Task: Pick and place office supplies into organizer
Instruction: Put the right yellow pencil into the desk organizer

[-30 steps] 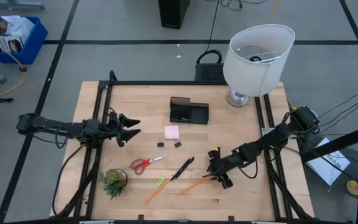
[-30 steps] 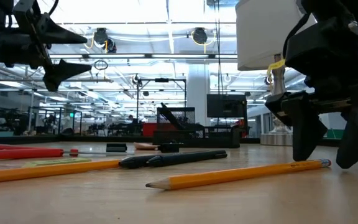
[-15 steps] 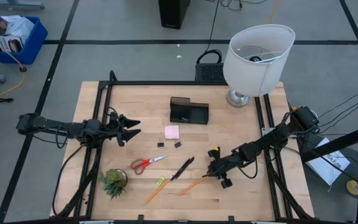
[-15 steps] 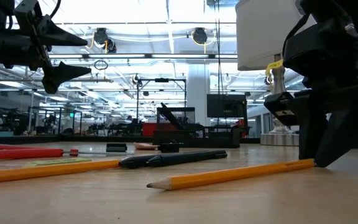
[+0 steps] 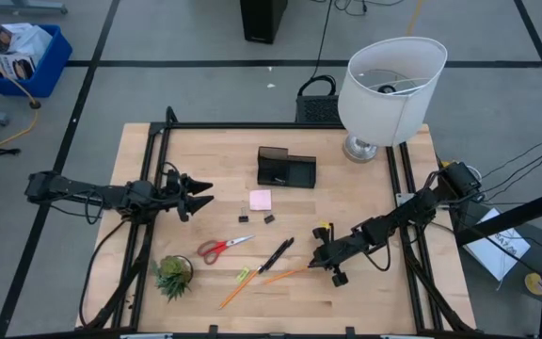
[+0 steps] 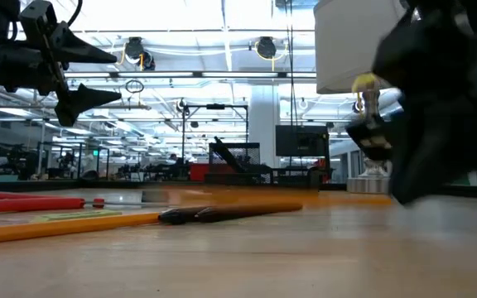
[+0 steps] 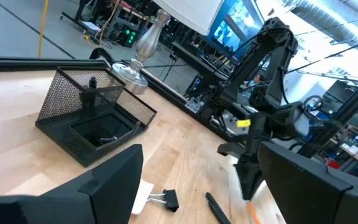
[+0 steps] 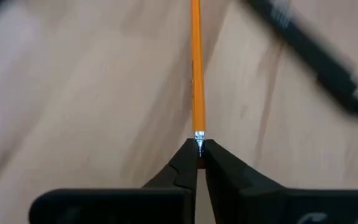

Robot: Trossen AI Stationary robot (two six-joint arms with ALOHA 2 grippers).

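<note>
My right gripper (image 5: 313,266) is shut on an orange pencil (image 5: 285,274) at the table's near right. A second pencil (image 5: 236,290), two black pens (image 5: 276,254), red-handled scissors (image 5: 222,248), a pink sticky-note pad (image 5: 260,200) and two black clips (image 5: 244,218) lie flat on the boards. The black mesh organizer (image 5: 286,168) stands farther back, its bottom on the table. My left gripper (image 5: 205,191) hangs open above the table's left side, level and pointing right, with nothing between its fingers. My right gripper pinches the pencil's eraser end, just behind the metal ferrule (image 8: 199,135), between its two fingertips. The fingers come slanting down from the table's right and lie along the pencil. The pencil sticks straight out ahead of them toward the left; in the low view it is a blurred streak (image 6: 247,199) above the near boards.
A white-shaded lamp (image 5: 389,89) stands at the far right corner. A small green potted plant (image 5: 172,275) sits near the front left. Black rails (image 5: 149,188) run along both sides of the table.
My right gripper has shut on the pencil's eraser end and tipped its fingers. The pencil has come up off the near boards, and its point has swung toward the table's far left while the eraser end has stayed in the fingers.
</note>
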